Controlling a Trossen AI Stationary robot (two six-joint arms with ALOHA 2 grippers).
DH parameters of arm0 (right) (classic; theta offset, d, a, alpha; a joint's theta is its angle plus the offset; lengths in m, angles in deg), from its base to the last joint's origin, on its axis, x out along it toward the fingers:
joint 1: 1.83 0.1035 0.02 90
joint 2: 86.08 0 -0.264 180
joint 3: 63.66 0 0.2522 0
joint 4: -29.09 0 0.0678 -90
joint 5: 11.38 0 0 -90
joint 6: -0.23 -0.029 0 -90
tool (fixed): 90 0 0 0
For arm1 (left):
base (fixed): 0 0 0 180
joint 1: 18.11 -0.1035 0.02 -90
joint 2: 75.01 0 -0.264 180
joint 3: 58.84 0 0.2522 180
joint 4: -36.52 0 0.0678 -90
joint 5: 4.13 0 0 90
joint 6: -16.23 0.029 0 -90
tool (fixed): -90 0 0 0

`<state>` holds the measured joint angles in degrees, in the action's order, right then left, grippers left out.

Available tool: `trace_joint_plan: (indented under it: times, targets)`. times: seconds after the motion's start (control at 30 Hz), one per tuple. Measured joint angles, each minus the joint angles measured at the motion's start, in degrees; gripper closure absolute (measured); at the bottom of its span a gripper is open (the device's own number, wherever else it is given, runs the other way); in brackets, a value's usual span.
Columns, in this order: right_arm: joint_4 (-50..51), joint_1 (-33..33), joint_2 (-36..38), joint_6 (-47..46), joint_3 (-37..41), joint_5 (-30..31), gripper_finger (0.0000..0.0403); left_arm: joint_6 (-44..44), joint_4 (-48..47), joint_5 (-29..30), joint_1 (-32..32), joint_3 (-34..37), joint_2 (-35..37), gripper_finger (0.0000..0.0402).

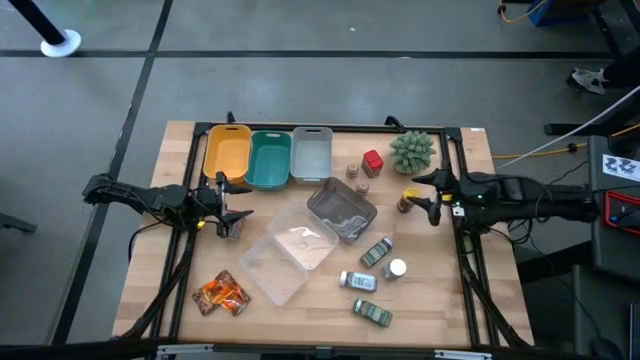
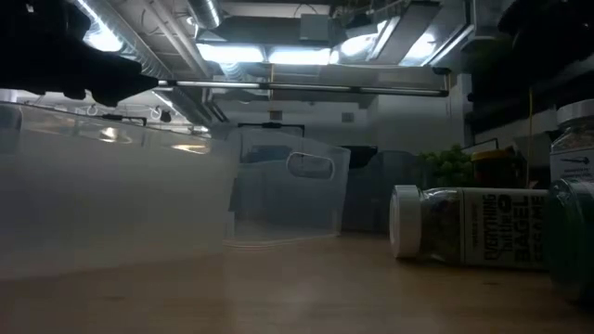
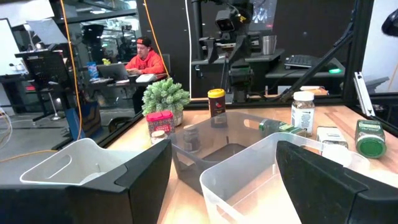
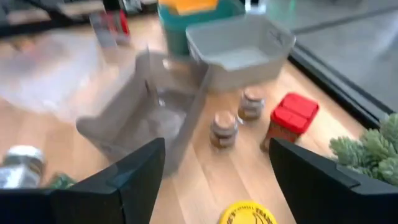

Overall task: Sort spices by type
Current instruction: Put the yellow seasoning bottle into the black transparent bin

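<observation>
My left gripper hovers open over the table's left part, beside a large clear tray; its open fingers frame that tray in the left wrist view. My right gripper is open at the right, right next to the yellow-lidded jar, whose lid shows between its fingers. Two tiny brown jars and a red cube stand near the spiky green plant. Orange foil packets lie at the near left. Green-labelled jars and a white-capped bottle lie near right.
Yellow, teal and grey bins stand in a row at the far edge. A smoky clear tray sits tilted at the centre. A person in red sits at a desk beyond the table.
</observation>
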<state>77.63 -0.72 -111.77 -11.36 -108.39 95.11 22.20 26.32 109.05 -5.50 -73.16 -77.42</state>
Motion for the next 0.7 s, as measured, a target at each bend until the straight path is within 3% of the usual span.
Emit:
trace_joint_plan:
  times: [0.13,0.4,0.7]
  targets:
    - [5.57,0.0,-8.33,-0.62,-5.11,0.0,0.0116,-0.01,0.0,0.01,0.0,0.01,0.01,0.0128]
    - [19.85,-0.1,-24.1,-10.29,-13.59,2.47,0.0116,-0.21,0.0,0.01,0.01,0.01,0.0,0.0128]
    - [22.09,-5.18,-36.14,-10.55,-16.37,0.93,0.0116,-0.32,-0.01,0.01,0.01,0.0,-0.01,0.0128]
